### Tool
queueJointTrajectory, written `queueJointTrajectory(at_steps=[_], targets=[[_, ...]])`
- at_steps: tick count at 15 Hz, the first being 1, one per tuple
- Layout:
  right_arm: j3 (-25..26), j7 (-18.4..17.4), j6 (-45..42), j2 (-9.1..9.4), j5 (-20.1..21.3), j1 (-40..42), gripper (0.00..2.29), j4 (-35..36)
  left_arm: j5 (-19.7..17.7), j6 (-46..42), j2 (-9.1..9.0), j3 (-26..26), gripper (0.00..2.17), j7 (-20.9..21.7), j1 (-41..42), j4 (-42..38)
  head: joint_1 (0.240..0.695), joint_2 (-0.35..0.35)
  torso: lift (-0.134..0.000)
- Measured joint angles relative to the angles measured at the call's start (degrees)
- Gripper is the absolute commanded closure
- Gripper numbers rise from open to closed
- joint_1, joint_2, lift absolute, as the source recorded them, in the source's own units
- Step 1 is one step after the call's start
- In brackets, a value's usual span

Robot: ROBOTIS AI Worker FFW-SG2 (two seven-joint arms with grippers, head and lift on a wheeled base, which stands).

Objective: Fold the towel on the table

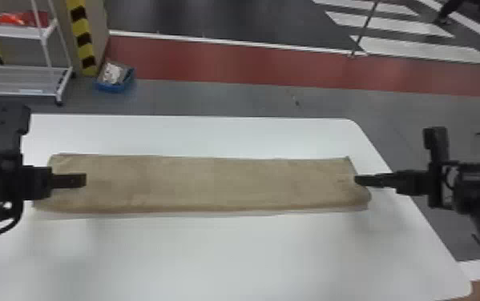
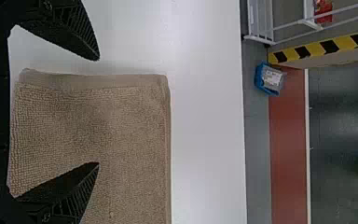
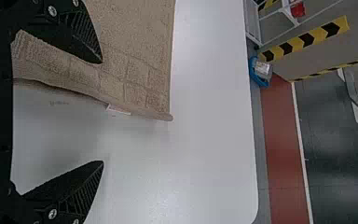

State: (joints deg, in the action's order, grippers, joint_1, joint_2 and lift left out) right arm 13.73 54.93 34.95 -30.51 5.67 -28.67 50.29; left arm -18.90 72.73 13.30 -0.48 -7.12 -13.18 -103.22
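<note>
At both ends of the towel (image 1: 210, 184), the left tool (image 1: 84, 180) and right tool (image 1: 357, 180) gape wide, empty.

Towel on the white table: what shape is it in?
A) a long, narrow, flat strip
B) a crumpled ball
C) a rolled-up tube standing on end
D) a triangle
A: the towel lies flat and much longer than it is wide, with the left gripper and right gripper open at opposite ends.

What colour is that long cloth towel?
The long, rectangular cloth towel is light brown, like sand; the left wrist view shows it best.
</note>
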Motion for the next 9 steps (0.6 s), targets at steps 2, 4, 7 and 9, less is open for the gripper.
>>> queueJointTrajectory(at_steps=[2, 4, 7, 9], targets=[[0.0, 0.0, -0.7, -0.11, 0.1, -0.4, 0.12, -0.8, 0.0, 0.0, -0.03, 0.0, 0.09, 0.0, 0.0, 0.0, 0.695, -0.215, -0.128], [0.0, 0.0, -1.2, -0.23, 0.2, -0.6, 0.12, -1.4, 0.0, 0.0, -0.03, 0.0, 0.09, 0.0, 0.0, 0.0, 0.695, -0.217, -0.128], [0.0, 0.1, -1.7, -0.33, 0.2, -0.7, 0.12, -1.6, 0.0, 0.0, -0.03, 0.0, 0.09, 0.0, -0.1, 0.0, 0.695, -0.218, -0.128], [-0.1, 0.1, -2.6, -0.34, 0.3, -0.9, 0.12, -2.2, 0.0, 0.0, -0.03, 0.0, 0.09, 0.0, -0.1, 0.1, 0.695, -0.217, -0.128]])
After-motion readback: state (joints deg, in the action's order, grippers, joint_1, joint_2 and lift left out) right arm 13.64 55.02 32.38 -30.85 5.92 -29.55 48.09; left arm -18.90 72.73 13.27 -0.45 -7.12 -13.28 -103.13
